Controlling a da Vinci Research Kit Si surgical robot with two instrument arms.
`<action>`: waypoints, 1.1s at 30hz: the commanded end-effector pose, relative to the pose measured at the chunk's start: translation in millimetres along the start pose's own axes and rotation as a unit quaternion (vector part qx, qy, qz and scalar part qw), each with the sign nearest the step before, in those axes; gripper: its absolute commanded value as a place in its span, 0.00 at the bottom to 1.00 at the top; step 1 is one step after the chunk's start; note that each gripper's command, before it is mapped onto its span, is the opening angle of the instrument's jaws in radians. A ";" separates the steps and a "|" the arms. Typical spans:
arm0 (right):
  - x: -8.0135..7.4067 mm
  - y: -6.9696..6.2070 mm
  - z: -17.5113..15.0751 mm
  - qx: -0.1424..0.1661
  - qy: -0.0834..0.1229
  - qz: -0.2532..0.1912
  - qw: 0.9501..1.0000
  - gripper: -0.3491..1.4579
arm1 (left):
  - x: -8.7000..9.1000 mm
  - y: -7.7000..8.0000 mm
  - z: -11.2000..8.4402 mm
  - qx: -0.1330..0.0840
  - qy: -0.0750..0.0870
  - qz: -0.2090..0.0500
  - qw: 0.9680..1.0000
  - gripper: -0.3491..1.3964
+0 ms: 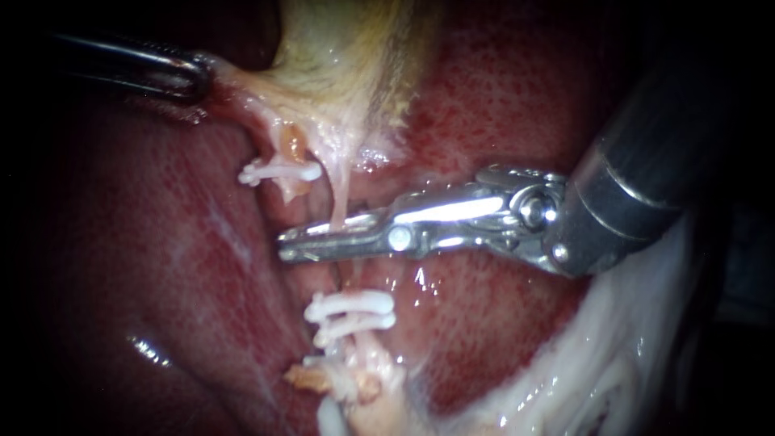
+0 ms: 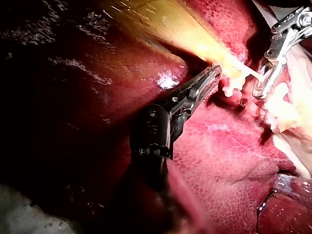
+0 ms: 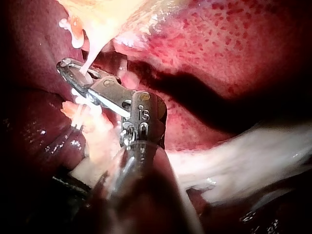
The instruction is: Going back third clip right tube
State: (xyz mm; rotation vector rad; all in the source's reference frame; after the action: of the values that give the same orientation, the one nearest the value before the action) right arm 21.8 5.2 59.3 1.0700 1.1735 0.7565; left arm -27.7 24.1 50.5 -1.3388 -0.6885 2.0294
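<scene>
Left instrument (image 1: 203,74): your jaws are clamped on the gallbladder (image 1: 347,56) edge, up-left of the right tube (image 1: 342,198).
Single clip (image 1: 278,171): just left of that tube.
Two clips (image 1: 351,311): stacked straight below it.
Right instrument (image 1: 289,245): your jaws stand slightly apart, the tube passing between them.

Upper left of the frame, the left instrument (image 1: 190,74) is sitting with its jaws pinching the edge of the gallbladder (image 1: 347,56), which is hanging down from top centre. The liver (image 1: 517,97) is lying behind everything. A tube (image 1: 341,190) is running down from the gallbladder to mid-frame, and there the right instrument (image 1: 315,242) is lying across it, its shaft filling the right edge. Just left of the tube, a clip (image 1: 278,171) is sitting across a short strand (image 1: 292,145) under the gallbladder. At lower centre, below the right instrument's tip, two clips (image 1: 351,307) are sitting one above the other.
</scene>
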 end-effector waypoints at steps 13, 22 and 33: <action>-1.3 5.2 0.3 -0.042 0.014 -0.048 0.998 0.46 | 0.0 0.0 0.0 0.000 0.000 0.000 1.000 0.00; -2.1 4.4 -2.5 -0.063 0.004 -0.118 0.991 0.47 | -0.1 0.0 -0.1 0.000 0.000 0.000 1.000 0.00; -2.7 -1.3 -10.6 -0.103 -0.059 -0.311 0.943 0.47 | -0.1 0.0 -0.1 0.000 0.000 0.000 1.000 0.00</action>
State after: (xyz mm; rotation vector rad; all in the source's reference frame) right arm 10.3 4.9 58.5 0.4982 1.2071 0.2857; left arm -27.5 24.0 50.5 -1.3394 -0.6875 2.0299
